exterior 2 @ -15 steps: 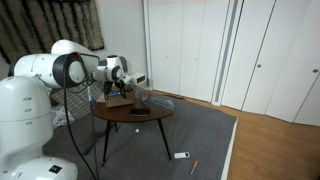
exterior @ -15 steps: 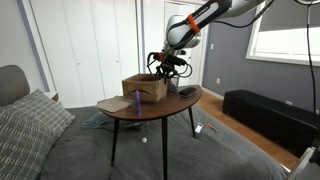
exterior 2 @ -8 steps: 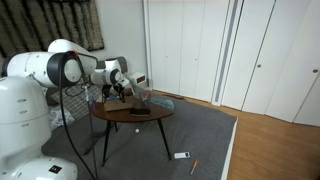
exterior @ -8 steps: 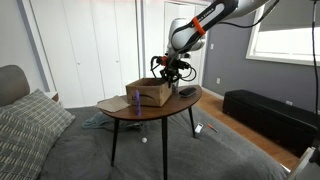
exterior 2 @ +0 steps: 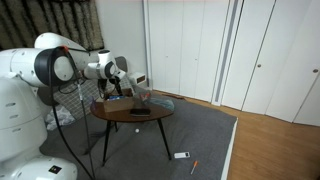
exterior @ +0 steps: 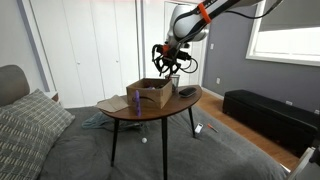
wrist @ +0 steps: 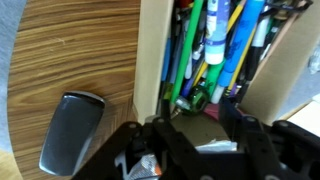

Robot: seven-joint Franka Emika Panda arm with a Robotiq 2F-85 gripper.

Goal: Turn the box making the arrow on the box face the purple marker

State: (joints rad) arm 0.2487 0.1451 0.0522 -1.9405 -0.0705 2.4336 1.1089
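The brown cardboard box [exterior: 150, 93] stands on the round wooden table [exterior: 150, 109]. In the wrist view the box [wrist: 152, 55] holds several pens and markers. The purple marker [exterior: 135, 101] stands upright by the box's near corner. My gripper [exterior: 167, 66] hangs open and empty a little above the box's far side, touching nothing. In the wrist view my gripper [wrist: 190, 140] has its jaws spread above the box's interior. In an exterior view my gripper [exterior 2: 119, 82] is above the box [exterior 2: 117, 98]. No arrow shows.
A small black flat object [exterior: 187, 92] lies on the table beside the box and also shows in the wrist view [wrist: 70, 130]. A clear glass cup [exterior 2: 146, 97] stands near the box. A couch [exterior: 25, 125] and a dark bench [exterior: 265, 112] flank the table.
The box turned a little on the table. My gripper then let go of its wall and rose straight up above it.
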